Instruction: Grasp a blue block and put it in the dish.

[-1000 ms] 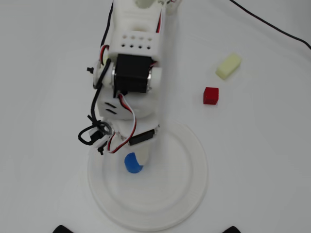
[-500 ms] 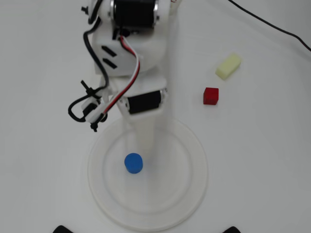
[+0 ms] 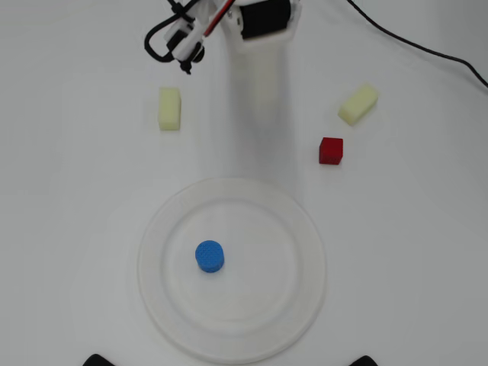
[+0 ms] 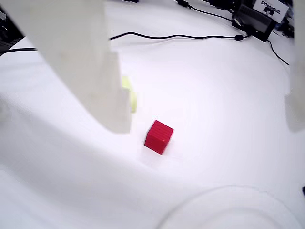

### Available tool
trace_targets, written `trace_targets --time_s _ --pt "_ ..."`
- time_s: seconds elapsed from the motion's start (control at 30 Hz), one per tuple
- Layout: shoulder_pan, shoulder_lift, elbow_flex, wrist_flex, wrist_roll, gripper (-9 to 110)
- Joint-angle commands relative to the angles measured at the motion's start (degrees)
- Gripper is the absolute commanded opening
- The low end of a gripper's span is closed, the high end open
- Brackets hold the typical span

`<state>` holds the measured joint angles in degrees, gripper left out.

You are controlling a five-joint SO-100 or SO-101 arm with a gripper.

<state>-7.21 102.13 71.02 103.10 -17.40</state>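
The blue block (image 3: 210, 256) is a small blue cylinder standing upright inside the dish (image 3: 309, 252), left of its centre, in the overhead view. The dish is a large round white plate; the wrist view shows only an arc of its rim (image 4: 224, 192) at the bottom. My gripper (image 4: 208, 125) is open and empty, its two white fingers wide apart above the table. In the overhead view the white arm (image 3: 259, 91) reaches from the top edge toward the dish's far rim, faint against the white table. The blue block does not show in the wrist view.
A red cube (image 3: 331, 150) (image 4: 158, 137) lies between the fingers in the wrist view. Pale yellow blocks lie at the left (image 3: 169, 108) and right (image 3: 358, 104); one (image 4: 131, 98) peeks from behind the left finger. A black cable (image 3: 427, 46) (image 4: 181, 36) runs across the back.
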Motion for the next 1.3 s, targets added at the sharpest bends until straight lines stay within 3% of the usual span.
trace_targets --time_s 0.0,0.23,0.47,0.6,0.93,1.07,1.17,1.27 --pt "0.4 13.3 16.2 -7.3 -0.6 26" --pt "1.8 33.4 48.8 -21.4 0.0 27" --pt "-0.7 47.6 71.1 -28.8 1.8 28" --pt "-2.1 64.3 85.3 -32.4 0.5 32" --pt "2.5 95.3 106.8 -27.5 -3.4 33" --pt "2.5 95.4 111.0 -26.8 -5.4 29" --pt "0.6 95.4 111.1 -25.2 -10.0 8" --pt "0.4 95.4 111.1 -25.3 -10.0 0"
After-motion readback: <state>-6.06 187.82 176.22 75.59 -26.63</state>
